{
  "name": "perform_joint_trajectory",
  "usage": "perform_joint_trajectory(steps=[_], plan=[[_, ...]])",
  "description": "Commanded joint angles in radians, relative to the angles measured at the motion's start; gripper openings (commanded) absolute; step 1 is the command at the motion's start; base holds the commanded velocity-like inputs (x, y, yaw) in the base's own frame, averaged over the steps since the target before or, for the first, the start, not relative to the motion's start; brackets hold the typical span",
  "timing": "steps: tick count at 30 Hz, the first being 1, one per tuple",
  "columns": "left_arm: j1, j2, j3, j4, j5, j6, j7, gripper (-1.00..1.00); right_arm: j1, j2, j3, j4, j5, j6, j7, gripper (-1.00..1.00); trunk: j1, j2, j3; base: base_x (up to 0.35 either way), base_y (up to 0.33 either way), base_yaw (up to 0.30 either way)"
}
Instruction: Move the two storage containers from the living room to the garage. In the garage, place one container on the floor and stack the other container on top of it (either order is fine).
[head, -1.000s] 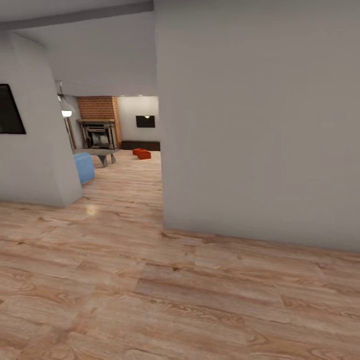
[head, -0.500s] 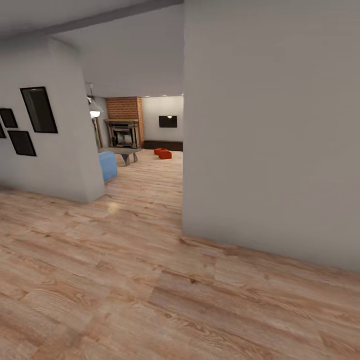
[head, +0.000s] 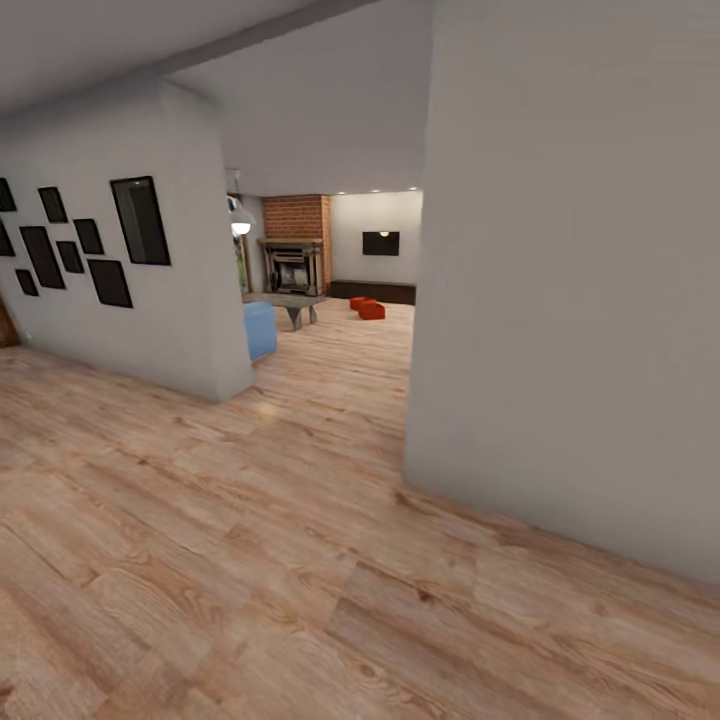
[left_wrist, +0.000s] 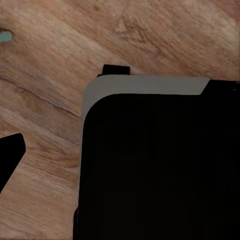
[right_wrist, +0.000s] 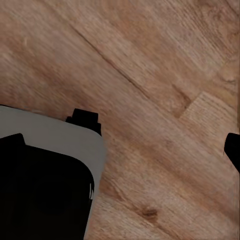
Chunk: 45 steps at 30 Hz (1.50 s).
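Facing 2 distant storage containers

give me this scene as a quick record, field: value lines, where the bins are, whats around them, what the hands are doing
location: hallway with light wood plank floor, looking through an opening into the living room
storage containers: two orange-red bins far off on the living room floor, close together, in front of the low dark cabinet
landmarks: brick fireplace, wall TV, blue seat, black picture frames on the near left wall
near right: plain grey wall
hands: jaw state cannot be told; nothing visibly held
task progress: bins not yet picked up
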<state>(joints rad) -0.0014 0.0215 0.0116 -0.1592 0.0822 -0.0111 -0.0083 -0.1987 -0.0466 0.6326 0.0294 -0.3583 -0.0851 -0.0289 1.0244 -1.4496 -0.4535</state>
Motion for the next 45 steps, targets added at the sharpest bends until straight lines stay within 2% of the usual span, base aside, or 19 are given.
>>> perform_joint_trajectory(steps=[1,33,45], plan=[[0.0,0.0,0.001,0.0,0.009,-0.001,-0.001,1.0,-0.001,0.001,0.008,0.003,-0.008,-0.005,0.0,1.0,0.001,0.0,-0.001,0.323,0.0,0.271],[0.0,0.0,0.001,0.0,0.009,0.0,-0.001,1.0,-0.001,0.0,0.008,0.003,-0.008,-0.005,0.0,1.0,0.001,0.0,-0.001,0.323,0.0,0.269],[0.0,0.0,0.001,0.0,0.01,0.0,-0.001,1.0,-0.001,-0.001,0.009,0.003,-0.008,-0.005,0.001,1.0,0.001,0.0,-0.001,0.323,0.0,0.028]])
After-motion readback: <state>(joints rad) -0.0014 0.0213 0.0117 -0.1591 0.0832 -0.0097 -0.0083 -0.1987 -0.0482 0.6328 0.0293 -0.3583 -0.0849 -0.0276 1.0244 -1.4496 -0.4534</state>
